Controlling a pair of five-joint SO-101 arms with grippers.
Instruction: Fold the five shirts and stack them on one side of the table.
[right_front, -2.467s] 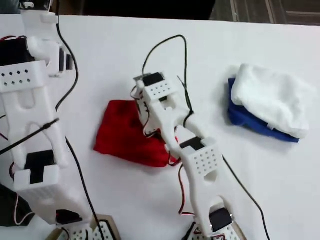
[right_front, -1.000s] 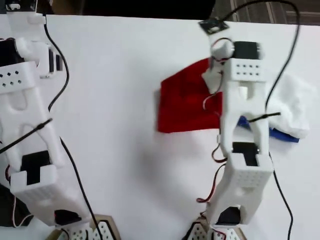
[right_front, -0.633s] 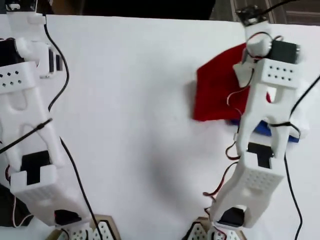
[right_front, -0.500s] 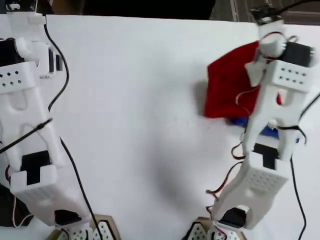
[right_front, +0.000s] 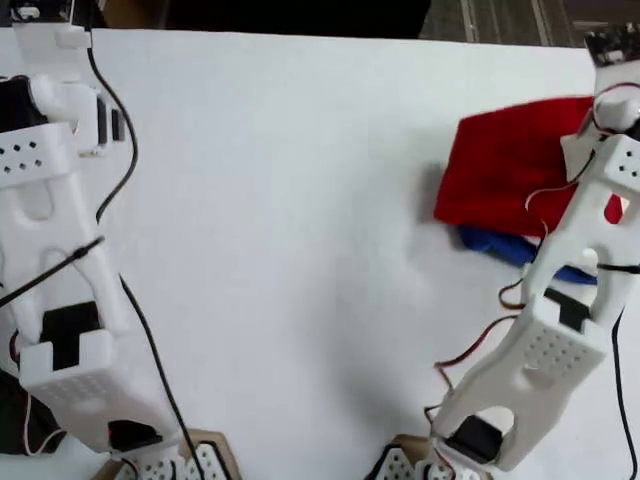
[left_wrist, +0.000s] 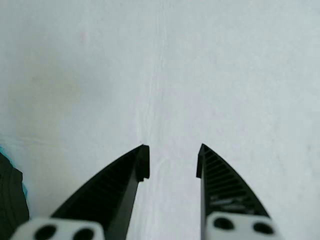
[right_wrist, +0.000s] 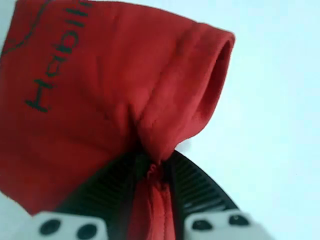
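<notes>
The red folded cotton shirt (right_front: 505, 165) sits at the right side of the white table (right_front: 300, 200), lying over a blue cloth shirt (right_front: 497, 243) whose edge pokes out along its near side. The red one does not rest fully on the blue one but is partly lifted in the right gripper. The white right arm (right_front: 555, 330) stretches from its base at the near edge of the table out over both garments, with red and black wires looping beside it.

In the right wrist view the right gripper (right_wrist: 152, 167) has its black ribbed fingers (right_wrist: 200, 185) clenched on a bunched fold of the red shirt (right_wrist: 95, 95) — the fabric is pinched between them, and a rolled, tube-like edge of it stands just beyond the pinch. Dark lettering runs across the cloth.

The white left arm (right_front: 55, 250) lies along the left side of the table, well apart from the shirts, a black cable (right_front: 125, 180) trailing past it. The left gripper (left_wrist: 172, 160) hangs over the bare tabletop with its pointed black fingers (left_wrist: 120, 185) spread — the white surface shows through the gap between them
</notes>
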